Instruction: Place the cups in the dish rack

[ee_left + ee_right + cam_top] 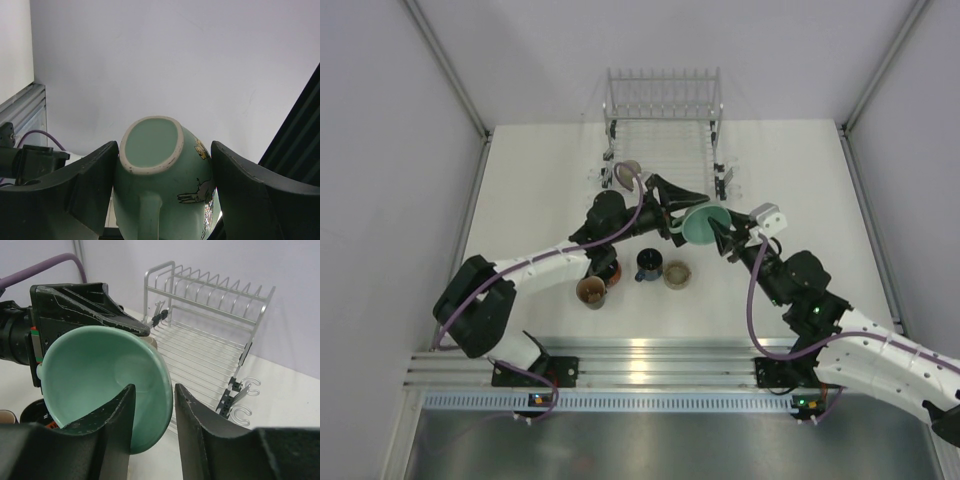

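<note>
**Currently: mint mug held aloft at near end of rack**

Mint-green mug (705,225) is off the table (540,180), just near of dish rack (665,150), mouth facing right. L gripper (164,147) is clamped across mug body. R gripper (154,390) is released, its jaws apart and straddling the rim. Dark blue mug (649,266), tan mug (677,274) and orange-brown mug (591,291) stand nearer the bases.

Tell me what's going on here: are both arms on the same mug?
Yes, it looks like a handover above the table. The left gripper clamps the green mug by its sides, just in front of the rack. The right gripper straddles the mug's rim, one finger inside and one outside, but with a gap showing, so it does not seem to grip. A brown mug, a blue mug and a tan mug stand on the table.
</note>
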Controlling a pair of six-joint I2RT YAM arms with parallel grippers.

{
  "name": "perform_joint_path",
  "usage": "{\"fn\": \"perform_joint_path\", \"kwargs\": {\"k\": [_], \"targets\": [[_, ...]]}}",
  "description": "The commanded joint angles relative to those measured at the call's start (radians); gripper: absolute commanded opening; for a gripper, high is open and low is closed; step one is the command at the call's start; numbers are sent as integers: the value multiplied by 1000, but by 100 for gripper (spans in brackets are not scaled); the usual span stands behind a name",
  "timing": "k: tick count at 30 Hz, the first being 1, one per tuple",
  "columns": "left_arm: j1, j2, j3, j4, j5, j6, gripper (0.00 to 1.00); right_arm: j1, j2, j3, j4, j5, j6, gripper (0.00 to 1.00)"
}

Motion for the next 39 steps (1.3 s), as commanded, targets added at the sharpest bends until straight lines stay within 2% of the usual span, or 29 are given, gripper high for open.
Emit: {"fn": "perform_joint_path", "kwargs": {"k": [1, 18, 39], "targets": [[-4, 6, 30, 185, -22, -51, 0, 18, -6, -10, 27, 12, 12, 38], [33, 137, 78, 229, -15, -29, 0, 16, -120, -37, 44, 84, -6, 45], [76, 321, 306, 202, 78, 135, 0, 16, -311, -77, -102, 207, 11, 47]]}}
